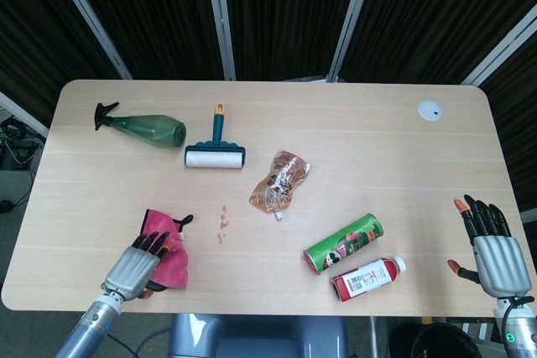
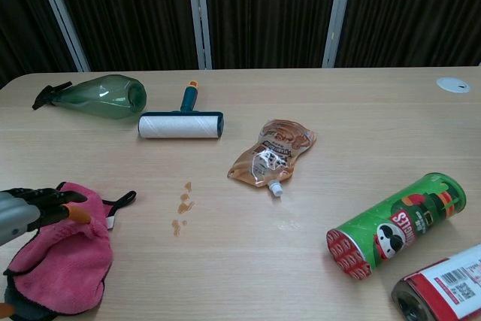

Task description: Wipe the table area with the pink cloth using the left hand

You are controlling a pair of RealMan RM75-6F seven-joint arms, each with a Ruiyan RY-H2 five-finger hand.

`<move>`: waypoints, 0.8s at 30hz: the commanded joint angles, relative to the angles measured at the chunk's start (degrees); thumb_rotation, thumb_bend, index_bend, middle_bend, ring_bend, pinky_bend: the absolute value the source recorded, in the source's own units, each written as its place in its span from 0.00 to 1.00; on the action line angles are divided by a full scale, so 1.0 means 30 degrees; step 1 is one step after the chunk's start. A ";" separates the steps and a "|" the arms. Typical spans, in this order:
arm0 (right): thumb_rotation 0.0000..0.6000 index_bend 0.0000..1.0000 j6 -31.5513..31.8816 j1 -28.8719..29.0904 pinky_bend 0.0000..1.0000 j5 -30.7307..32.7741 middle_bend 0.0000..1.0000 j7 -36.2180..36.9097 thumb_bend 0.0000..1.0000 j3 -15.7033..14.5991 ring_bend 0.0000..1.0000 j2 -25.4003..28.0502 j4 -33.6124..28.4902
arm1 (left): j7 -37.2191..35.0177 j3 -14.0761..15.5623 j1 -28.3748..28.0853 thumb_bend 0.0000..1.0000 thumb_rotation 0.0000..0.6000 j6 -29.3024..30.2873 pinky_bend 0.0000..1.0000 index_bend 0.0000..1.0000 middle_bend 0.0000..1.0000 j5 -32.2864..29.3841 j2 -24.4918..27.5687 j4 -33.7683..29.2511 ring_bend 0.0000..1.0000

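The left robot hand [image 1: 141,262], fingers apart and holding nothing, hovered over the crumpled pink fabric cloth [image 1: 169,259]: soft, light; gather the bunched middle beneath the fingers.

pink cloth [image 1: 170,256] | crumpled heap, dark trim | near-left table edge | partly under left hand [image 1: 136,266]

- The cloth [image 1: 165,250] lies at the front left of the surface [image 1: 361,148], with the left hand [image 1: 137,265] over its front left part.
- Drops [image 1: 222,224] lie just right of the cloth.
- The bottle [image 1: 144,128] lies at the back left; the roller [image 1: 216,148] is right of it.
- The pouch [image 1: 281,180] sits mid-surface.
- The can [image 1: 343,244] lies front right, with the drink [image 1: 367,277] just before it.
- The right hand [image 1: 493,253] is over the front right corner.
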 commanded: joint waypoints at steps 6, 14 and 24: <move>1.00 0.00 -0.0305 0.0116 0.05 0.0216 0.00 0.0272 0.06 0.0059 0.00 -0.0049 0.0049 | 0.0960 -0.0711 -0.0889 0.00 1.00 0.0109 0.16 0.20 0.04 -0.1961 -0.1282 0.1428 0.07; 1.00 0.00 -0.0530 0.0243 0.05 0.0414 0.00 0.0431 0.06 0.0155 0.00 -0.0155 0.0176 | 0.0250 -0.0675 -0.1306 0.28 1.00 0.0273 0.43 0.58 0.42 -0.2291 -0.2546 0.2607 0.38; 1.00 0.00 -0.0462 0.0229 0.05 0.0459 0.00 0.0612 0.06 0.0197 0.00 -0.0157 0.0152 | -0.1535 -0.0939 -0.1814 0.50 1.00 0.0779 0.57 0.85 0.66 -0.0368 -0.3103 0.3667 0.58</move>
